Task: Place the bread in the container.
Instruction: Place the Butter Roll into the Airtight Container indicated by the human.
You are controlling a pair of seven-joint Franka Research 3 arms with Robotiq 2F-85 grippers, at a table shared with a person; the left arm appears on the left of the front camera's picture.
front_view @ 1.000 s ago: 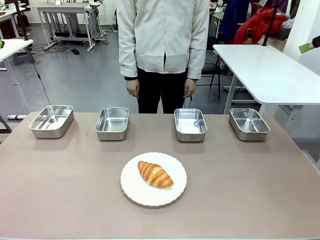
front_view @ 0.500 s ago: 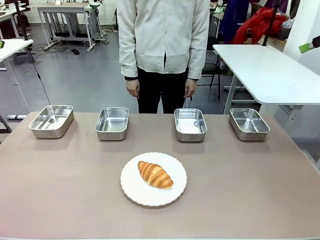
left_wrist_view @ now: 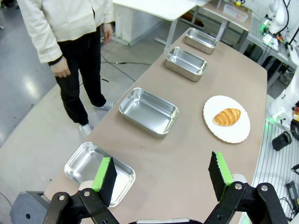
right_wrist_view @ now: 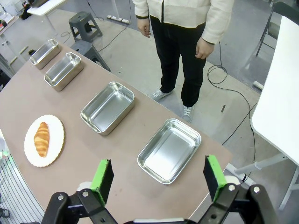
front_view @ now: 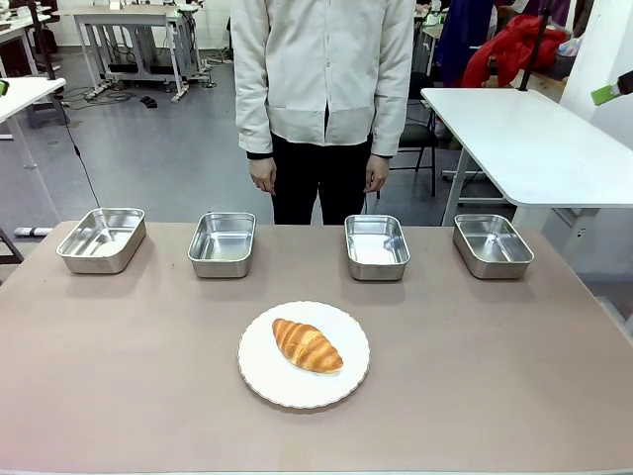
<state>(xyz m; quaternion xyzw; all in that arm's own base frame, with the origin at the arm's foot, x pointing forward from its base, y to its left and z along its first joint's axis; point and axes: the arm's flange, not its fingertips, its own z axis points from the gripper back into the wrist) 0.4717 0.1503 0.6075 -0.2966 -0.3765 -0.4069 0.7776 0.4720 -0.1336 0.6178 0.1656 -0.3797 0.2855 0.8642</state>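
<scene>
Change: none; bread (front_view: 308, 345), plate (front_view: 262, 381) and person (front_view: 324, 89) are as a second ago.
Bread: on the plate, mid-counter (front_view: 119, 376), apart from the containers (front_view: 377, 247).
Containers: four in a far row.
Left hand (left_wrist_view: 161, 158): fingers wide apart, holding nothing.
Right hand (right_wrist_view: 158, 162): likewise wide apart, touching nothing.

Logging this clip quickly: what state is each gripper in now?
Left black green-padded gripper: open, holding nothing.
Right black green-padded gripper: open, holding nothing.

bread (front_view: 308, 345) roughly centred on plate (front_view: 297, 392), pans (front_view: 220, 268) behind
</scene>
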